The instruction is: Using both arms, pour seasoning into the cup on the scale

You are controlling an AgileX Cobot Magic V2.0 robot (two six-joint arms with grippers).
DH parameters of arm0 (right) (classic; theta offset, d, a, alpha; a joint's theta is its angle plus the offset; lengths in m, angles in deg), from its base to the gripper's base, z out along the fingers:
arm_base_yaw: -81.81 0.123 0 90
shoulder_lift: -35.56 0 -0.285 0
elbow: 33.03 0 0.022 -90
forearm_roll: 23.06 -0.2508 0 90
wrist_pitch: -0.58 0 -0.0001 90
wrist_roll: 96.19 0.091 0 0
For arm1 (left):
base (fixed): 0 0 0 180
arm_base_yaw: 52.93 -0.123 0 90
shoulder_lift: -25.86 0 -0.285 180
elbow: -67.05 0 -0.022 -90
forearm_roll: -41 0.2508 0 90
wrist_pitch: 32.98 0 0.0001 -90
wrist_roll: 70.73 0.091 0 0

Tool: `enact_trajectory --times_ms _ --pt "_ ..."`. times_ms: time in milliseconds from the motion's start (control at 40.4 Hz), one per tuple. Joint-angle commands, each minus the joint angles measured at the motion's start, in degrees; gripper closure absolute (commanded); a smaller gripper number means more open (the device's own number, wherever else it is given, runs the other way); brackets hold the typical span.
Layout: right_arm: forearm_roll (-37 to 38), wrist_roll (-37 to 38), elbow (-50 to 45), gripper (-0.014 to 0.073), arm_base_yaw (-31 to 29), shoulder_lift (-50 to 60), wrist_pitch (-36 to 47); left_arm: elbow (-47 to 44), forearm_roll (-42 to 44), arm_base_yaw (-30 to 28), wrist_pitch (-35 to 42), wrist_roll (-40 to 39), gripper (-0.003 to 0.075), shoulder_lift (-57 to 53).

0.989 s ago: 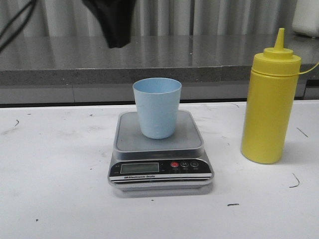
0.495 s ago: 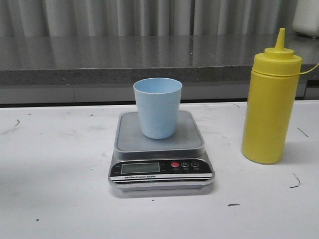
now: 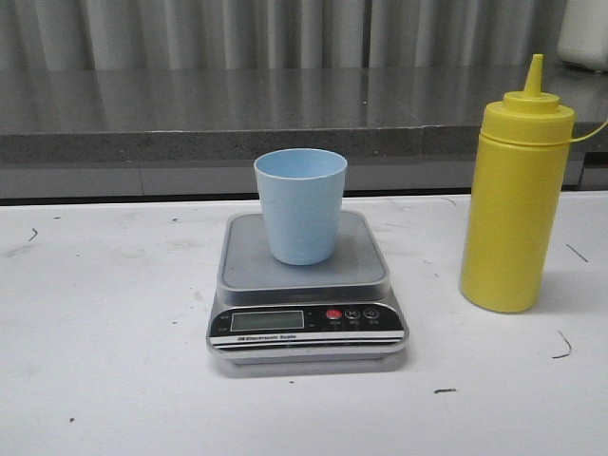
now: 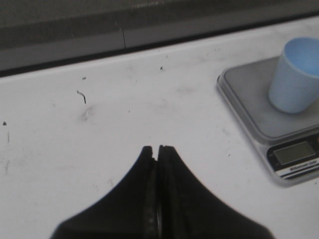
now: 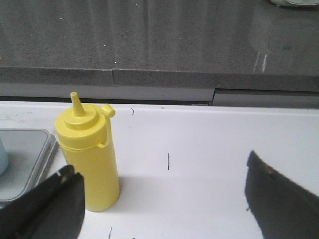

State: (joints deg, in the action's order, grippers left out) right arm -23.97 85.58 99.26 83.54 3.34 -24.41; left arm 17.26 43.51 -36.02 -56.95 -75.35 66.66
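Note:
The pale blue cup (image 3: 300, 205) stands upright on the grey platform of the silver scale (image 3: 304, 285) at the table's middle. The yellow seasoning bottle (image 3: 517, 190) stands upright to the right of the scale, cap on. Neither arm shows in the front view. In the left wrist view my left gripper (image 4: 155, 148) is shut and empty over bare table, with the scale (image 4: 249, 112) and the cup (image 4: 296, 74) off to one side. In the right wrist view my right gripper (image 5: 160, 169) is open wide and empty, and the bottle (image 5: 89, 154) stands just ahead of one fingertip (image 5: 65, 177), apart from it.
A dark grey ledge (image 3: 285, 123) runs along the back of the white table (image 3: 104, 332). A white object (image 3: 584, 33) sits on the ledge at the far right. Small dark marks dot the tabletop.
A black arm that hung at the top left of the front view one second ago has left that view. The cup, scale and bottle have not moved.

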Motion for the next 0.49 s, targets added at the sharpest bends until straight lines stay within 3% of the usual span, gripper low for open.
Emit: enact_trajectory --times_ms 0,272,470 --pt "0.28 0.09 2.1 -0.0068 0.17 -0.7 4.57 -1.55 -2.51 -0.11 8.27 -0.67 0.074 -7.12" --pt "0.28 0.09 2.1 -0.0068 0.17 -0.93 6.89 -4.02 -3.0 -0.11 10.65 -0.67 0.074 -20.45" --pt "0.28 0.03 2.45 -0.0068 1.71 -7.19 15.91 -4.02 -3.0 -0.11 10.38 -0.67 0.074 -21.64"
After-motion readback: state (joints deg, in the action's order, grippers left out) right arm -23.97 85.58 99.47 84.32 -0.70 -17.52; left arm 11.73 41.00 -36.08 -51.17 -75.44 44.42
